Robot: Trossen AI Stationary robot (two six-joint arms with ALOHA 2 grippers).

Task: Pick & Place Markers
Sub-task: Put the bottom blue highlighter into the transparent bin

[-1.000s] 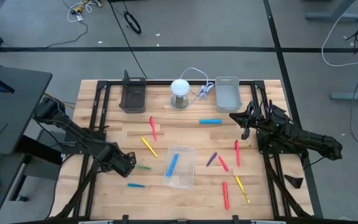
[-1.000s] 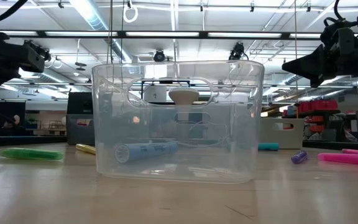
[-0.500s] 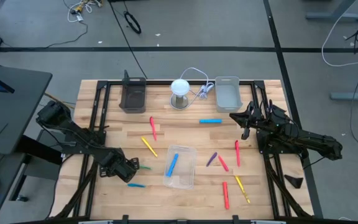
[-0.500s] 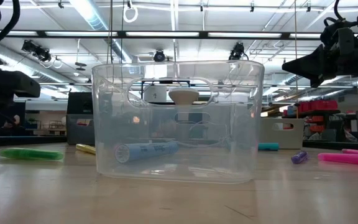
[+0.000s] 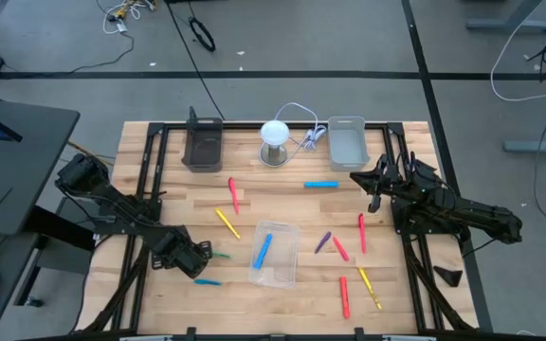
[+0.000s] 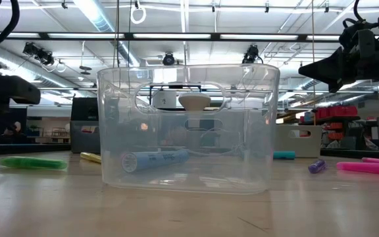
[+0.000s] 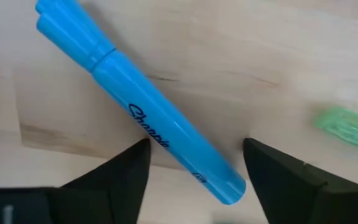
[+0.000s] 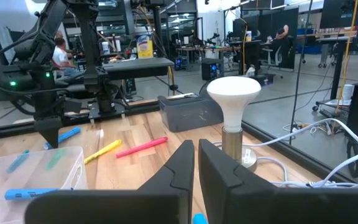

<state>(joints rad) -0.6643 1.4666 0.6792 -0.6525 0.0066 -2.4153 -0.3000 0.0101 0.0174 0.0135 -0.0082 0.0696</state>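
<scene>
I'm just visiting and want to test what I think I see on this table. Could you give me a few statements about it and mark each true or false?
1. A blue marker lies inside the clear tray. True.
2. The left gripper holds a red marker. False: its fingers are apart over a blue marker on the table, not gripping it.
3. The right gripper is shut and empty. True.
4. The grey bin is full of markers. False: none show in it.
5. A green marker lies on the wood outside the tray. True.
</scene>
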